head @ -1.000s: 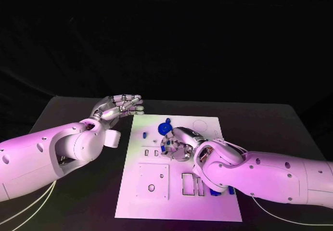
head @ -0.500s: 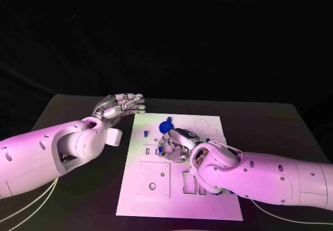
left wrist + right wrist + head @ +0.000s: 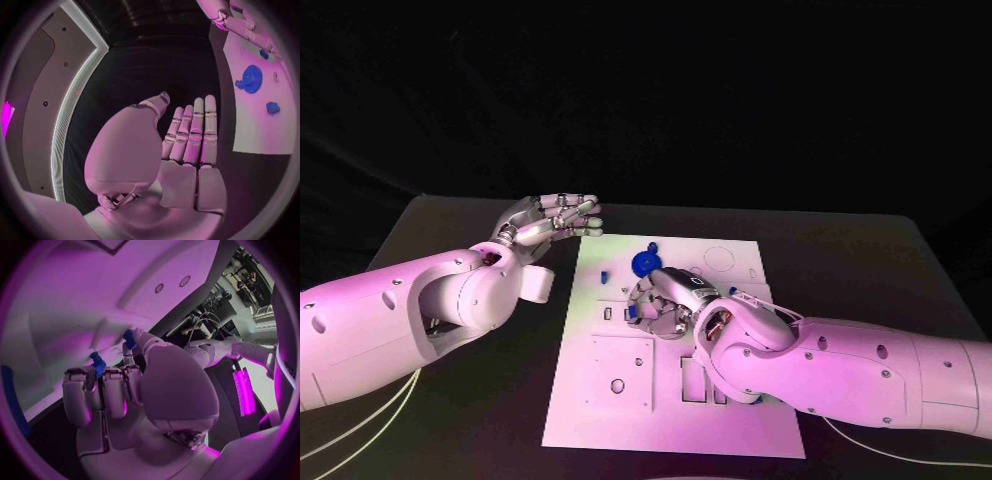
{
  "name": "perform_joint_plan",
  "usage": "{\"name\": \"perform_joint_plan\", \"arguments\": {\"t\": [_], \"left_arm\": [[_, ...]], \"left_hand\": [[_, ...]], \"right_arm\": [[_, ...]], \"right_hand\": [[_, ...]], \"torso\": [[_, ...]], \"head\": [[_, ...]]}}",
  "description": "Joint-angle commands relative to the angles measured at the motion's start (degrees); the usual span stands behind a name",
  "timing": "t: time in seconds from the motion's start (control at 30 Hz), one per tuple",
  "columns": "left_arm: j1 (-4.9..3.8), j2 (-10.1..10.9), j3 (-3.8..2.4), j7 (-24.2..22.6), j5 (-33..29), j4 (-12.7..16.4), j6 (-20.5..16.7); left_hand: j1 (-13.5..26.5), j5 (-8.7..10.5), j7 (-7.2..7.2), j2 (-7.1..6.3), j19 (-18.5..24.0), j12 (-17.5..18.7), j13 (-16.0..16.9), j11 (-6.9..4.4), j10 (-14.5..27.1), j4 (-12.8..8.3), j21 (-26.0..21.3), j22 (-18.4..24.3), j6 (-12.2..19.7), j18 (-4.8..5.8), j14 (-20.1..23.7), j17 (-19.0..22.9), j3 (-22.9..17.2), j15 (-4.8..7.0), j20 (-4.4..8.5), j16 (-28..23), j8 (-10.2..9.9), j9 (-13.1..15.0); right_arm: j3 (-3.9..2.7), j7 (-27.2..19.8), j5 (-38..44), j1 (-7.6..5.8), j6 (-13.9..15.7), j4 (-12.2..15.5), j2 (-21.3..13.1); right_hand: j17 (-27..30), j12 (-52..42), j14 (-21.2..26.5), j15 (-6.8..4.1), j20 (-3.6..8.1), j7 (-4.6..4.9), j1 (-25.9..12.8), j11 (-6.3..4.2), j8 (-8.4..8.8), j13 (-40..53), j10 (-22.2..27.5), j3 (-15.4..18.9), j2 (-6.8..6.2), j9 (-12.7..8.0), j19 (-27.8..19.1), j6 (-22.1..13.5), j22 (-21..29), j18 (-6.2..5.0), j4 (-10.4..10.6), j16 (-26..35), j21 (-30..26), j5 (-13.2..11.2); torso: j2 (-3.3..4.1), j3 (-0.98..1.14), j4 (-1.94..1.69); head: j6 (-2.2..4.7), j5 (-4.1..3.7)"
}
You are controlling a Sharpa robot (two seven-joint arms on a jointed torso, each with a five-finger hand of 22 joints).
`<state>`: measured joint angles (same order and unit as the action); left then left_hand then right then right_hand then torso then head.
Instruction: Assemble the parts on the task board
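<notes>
The white task board point(image 3: 733, 420) lies in the middle of the black table. On its far part sit a blue gear point(image 3: 645, 264) point(image 3: 251, 79) and a small blue part point(image 3: 604, 278) point(image 3: 272, 107). My right hand point(image 3: 669, 300) point(image 3: 119, 385) hovers curled over the board just this side of the gear. Its fingertips pinch a small blue peg point(image 3: 635, 312) point(image 3: 97, 365) above the board. A second blue piece point(image 3: 130, 339) shows by the thumb. My left hand point(image 3: 554, 217) point(image 3: 187, 145) hovers off the board's far left corner, fingers straight, holding nothing.
A raised white square plate point(image 3: 617, 375) and slotted cut-outs point(image 3: 692, 380) occupy the board's near half. More blue parts point(image 3: 747, 398) peek out under my right forearm. Bare black table point(image 3: 877, 260) lies on both sides of the board.
My right hand has edged slightly left over the board with the blue peg at its fingertips. The left hand has stayed where it was.
</notes>
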<state>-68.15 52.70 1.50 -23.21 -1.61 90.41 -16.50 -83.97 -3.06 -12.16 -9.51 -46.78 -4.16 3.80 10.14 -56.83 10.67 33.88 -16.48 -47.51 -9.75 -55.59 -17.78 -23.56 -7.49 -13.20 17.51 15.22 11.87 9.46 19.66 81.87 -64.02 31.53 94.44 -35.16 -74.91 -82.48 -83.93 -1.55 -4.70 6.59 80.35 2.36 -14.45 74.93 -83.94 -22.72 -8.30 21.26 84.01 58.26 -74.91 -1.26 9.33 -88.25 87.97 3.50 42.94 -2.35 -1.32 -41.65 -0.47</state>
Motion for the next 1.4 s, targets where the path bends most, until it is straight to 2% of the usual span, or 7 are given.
{"name": "perform_joint_plan", "arguments": {"t": [0.03, 0.2, 0.4, 0.73, 1.1, 1.27, 1.4], "left_arm": [[-0.02, -0.03, -0.04, -0.16, 0.28, 0.1, 1.08], [-0.02, 0.03, -0.04, -0.13, 0.28, 0.11, 1.07], [-0.02, 0.07, -0.04, -0.09, 0.29, 0.12, 1.11], [-0.02, 0.08, -0.04, 0.16, 0.38, 0.1, 1.26], [0.0, 0.07, -0.04, 0.29, 0.45, 0.09, 1.35], [0.01, 0.07, -0.04, 0.33, 0.45, 0.09, 1.37], [0.01, 0.08, -0.04, 0.38, 0.46, 0.09, 1.38]], "left_hand": [[0.46, 0.16, -0.83, -0.03, 0.66, 0.13, 0.06, 0.18, -0.25, 0.15, -0.31, 0.11, -0.12, -0.42, 0.13, -0.15, 0.37, -0.12, 0.1, -0.45, -0.21, 0.08], [0.46, 0.16, -0.83, -0.03, 0.66, 0.13, 0.06, 0.18, -0.25, 0.15, -0.31, 0.11, -0.12, -0.42, 0.13, -0.15, 0.37, -0.12, 0.1, -0.45, -0.21, 0.08], [0.46, 0.16, -0.83, -0.03, 0.66, 0.13, 0.06, 0.18, -0.25, 0.15, -0.31, 0.11, -0.12, -0.42, 0.13, -0.15, 0.37, -0.12, 0.1, -0.45, -0.21, 0.08], [0.48, 0.16, -0.82, -0.03, 0.75, 0.15, 0.05, 0.18, -0.24, 0.16, -0.32, 0.12, -0.11, -0.43, 0.14, -0.2, 0.39, -0.12, 0.08, -0.49, -0.22, 0.09], [0.48, 0.16, -0.82, -0.03, 0.75, 0.15, 0.05, 0.18, -0.24, 0.16, -0.32, 0.12, -0.11, -0.43, 0.14, -0.2, 0.39, -0.12, 0.08, -0.49, -0.22, 0.09], [0.53, 0.16, -0.81, -0.05, 0.83, 0.17, 0.04, 0.18, -0.21, 0.2, -0.32, 0.13, -0.09, -0.44, 0.16, -0.25, 0.42, -0.13, 0.05, -0.53, -0.24, 0.09], [0.53, 0.16, -0.81, -0.05, 0.83, 0.17, 0.04, 0.18, -0.21, 0.2, -0.32, 0.13, -0.09, -0.44, 0.16, -0.25, 0.42, -0.13, 0.05, -0.53, -0.24, 0.09]], "right_arm": [[0.21, 1.3, 0.99, 0.34, -2.15, -0.21, -0.01], [0.21, 1.67, 1.72, 0.37, -1.71, -0.15, -0.2], [0.22, 2.02, 2.61, 0.4, -1.1, 0.21, -0.48], [0.22, 2.02, 3.39, 0.48, 0.33, 0.88, -0.98], [0.22, 2.68, 3.84, 0.5, 0.47, 0.85, -1.14], [0.22, 2.71, 3.87, 0.5, 0.07, 0.68, -1.06], [0.22, 2.58, 3.88, 0.51, -0.28, 0.57, -0.98]], "right_hand": [[-9.4, 0.33, -4.8, -0.27, 0.24, -0.02, -0.92, -0.37, -0.15, 7.06, -0.12, -0.33, -0.34, -0.07, 4.47, 0.14, -13.66, 0.61, -0.1, 0.19, -0.22, 0.08], [-9.14, 0.78, -4.75, -0.21, 0.21, 0.1, -1.29, -0.29, -0.09, 6.66, 0.2, -0.4, -1.25, -0.16, 4.32, -0.22, -13.53, 0.54, -0.3, 0.29, -0.44, 0.09], [-9.08, 0.76, -4.73, -0.2, 0.21, 0.11, -1.33, -0.27, -0.08, 6.69, 0.18, -0.41, -1.36, -0.17, 4.34, -0.27, -13.55, 0.55, -0.33, 0.32, -0.42, 0.09], [-9.14, 0.67, -4.75, -0.19, 0.19, 0.03, -1.36, -0.31, -0.31, 6.8, 0.09, -0.68, -1.4, -0.12, 4.44, 0.01, -13.65, 0.59, -0.43, 0.3, -0.28, 0.13], [-9.13, 0.66, -4.75, -0.23, 0.19, -0.05, -1.45, -0.37, -0.5, 6.82, 0.06, -0.91, -1.32, -0.07, 4.5, 0.25, -13.7, 0.62, -0.45, 0.31, -0.19, 0.12], [-9.02, 0.85, -4.72, -0.24, 0.21, 0.01, -1.96, -0.34, -0.5, 6.66, 0.17, -0.87, -1.78, -0.11, 4.39, 0.07, -13.61, 0.57, -0.35, 0.36, -0.36, 0.07], [-8.83, 1.11, -4.68, -0.16, 0.17, 0.16, -2.5, -0.23, -0.37, 6.45, 0.35, -0.72, -2.8, -0.25, 4.29, -0.45, -13.52, 0.53, -0.37, 0.44, -0.52, 0.07]], "torso": [[-0.02, -0.01, -0.01], [-0.02, 0.01, 0.05], [0.01, 0.08, 0.01], [0.0, 0.06, 0.08], [0.01, 0.02, 0.05], [-0.02, 0.0, -0.01], [-0.03, -0.02, -0.02]], "head": [[-0.09, 0.07], [-0.11, 0.02], [-0.06, -0.02], [-0.08, 0.02], [-0.02, -0.08], [-0.08, -0.13], [-0.14, -0.14]]}}
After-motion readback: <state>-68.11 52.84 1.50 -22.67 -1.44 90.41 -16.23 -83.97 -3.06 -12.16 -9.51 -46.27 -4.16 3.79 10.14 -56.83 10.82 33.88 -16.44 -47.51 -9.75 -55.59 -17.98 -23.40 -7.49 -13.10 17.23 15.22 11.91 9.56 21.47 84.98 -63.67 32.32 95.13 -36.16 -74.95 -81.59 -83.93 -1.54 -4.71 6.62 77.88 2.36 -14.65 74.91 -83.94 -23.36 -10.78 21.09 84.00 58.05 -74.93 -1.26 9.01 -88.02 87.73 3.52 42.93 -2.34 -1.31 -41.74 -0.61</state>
